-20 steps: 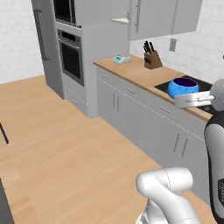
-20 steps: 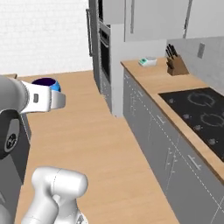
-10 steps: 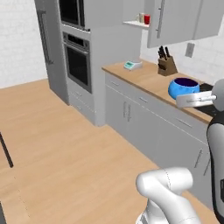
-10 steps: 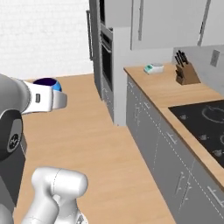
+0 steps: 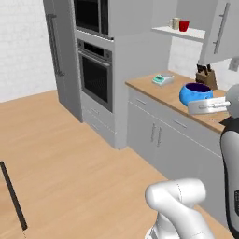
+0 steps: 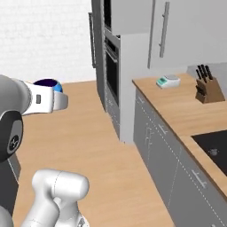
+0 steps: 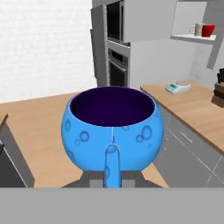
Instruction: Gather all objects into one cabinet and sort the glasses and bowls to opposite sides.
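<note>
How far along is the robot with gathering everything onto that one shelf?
Partly there. The beige mug and red mug already sit side by side on the white shelf. The hand is carrying the blue bowl clear of the counter. Shelving it remains; the black bowl isn't visible.

Blue bowl [image 7: 113,130] gripped in the pincer [image 7: 112,168].
It sits dead center, upright, its handle clamped at 6 o'clock. At 2 o'clock, a white shelf [image 7: 194,39] carries a beige mug [image 7: 198,29] beside a red mug [image 7: 208,30]; counter [image 7: 192,107] at 3 o'clock.
</note>
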Motion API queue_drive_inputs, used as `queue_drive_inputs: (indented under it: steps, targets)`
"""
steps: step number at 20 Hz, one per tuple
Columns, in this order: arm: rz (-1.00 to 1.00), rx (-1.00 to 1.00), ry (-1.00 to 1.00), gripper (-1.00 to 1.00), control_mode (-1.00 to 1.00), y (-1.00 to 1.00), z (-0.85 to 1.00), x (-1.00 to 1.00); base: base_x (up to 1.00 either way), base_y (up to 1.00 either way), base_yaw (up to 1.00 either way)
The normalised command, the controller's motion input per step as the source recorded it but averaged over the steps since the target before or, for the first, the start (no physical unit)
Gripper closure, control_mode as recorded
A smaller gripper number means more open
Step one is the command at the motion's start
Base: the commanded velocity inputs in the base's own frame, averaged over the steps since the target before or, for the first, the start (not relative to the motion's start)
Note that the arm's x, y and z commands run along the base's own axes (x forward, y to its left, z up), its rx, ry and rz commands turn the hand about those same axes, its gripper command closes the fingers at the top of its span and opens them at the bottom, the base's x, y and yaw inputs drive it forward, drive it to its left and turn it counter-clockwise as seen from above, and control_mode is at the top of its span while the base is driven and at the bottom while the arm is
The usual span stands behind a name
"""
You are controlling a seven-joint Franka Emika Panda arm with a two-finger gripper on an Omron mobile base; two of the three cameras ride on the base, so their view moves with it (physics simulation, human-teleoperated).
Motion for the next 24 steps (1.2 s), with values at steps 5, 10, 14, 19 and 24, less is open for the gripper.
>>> queue_drive_inputs:
  steps: [5, 10, 14, 19, 24]
  targets:
    - [0.00, 0.00, 0.00, 1.00, 1.00, 0.00, 0.00, 0.00, 0.92, 0.23, -0.07]
    - [0.00, 0.00, 0.00, 1.00, 1.00, 0.00, 0.00, 0.00, 0.73, 0.19, -0.27]
    - [0.00, 0.00, 0.00, 1.00, 1.00, 0.00, 0.00, 0.00, 0.61, 0.15, -0.47]
    - [0.00, 0.00, 0.00, 1.00, 1.00, 0.00, 0.00, 0.00, 0.56, 0.17, -0.56]
    - [0.00, 0.00, 0.00, 1.00, 1.00, 0.00, 0.00, 0.00, 0.63, 0.42, -0.52]
